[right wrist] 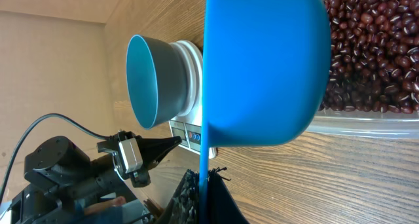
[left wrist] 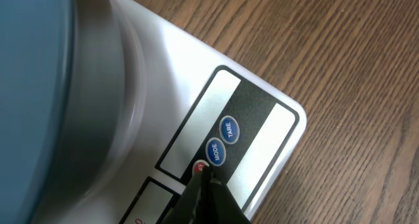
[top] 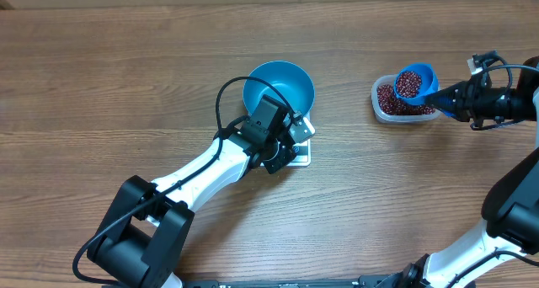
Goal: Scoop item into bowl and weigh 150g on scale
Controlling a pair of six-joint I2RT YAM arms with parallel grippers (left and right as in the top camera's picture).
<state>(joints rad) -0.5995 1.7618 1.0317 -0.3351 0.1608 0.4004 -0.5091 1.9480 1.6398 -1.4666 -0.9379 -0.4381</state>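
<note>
The blue bowl point(top: 279, 88) stands empty on the white scale point(top: 303, 157). My left gripper point(top: 285, 150) is shut, its tips point(left wrist: 201, 175) pressed on the red button of the scale point(left wrist: 262, 139), beside the MODE and TARE buttons; the bowl point(left wrist: 33, 86) fills the left of that view. My right gripper point(top: 459, 94) is shut on the handle of a small blue scoop point(top: 414, 81) heaped with red-brown beans, held over the clear tub point(top: 383, 105). In the right wrist view the scoop point(right wrist: 262, 60) hides part of the beans point(right wrist: 370, 54); my fingers point(right wrist: 206, 188) clamp its handle.
The clear tub of beans point(right wrist: 366, 122) sits at the right of the wooden table point(top: 126, 77). Bowl point(right wrist: 147, 80) and scale point(right wrist: 190, 129) lie to the tub's left, with the left arm point(top: 202, 174) reaching in from the front left.
</note>
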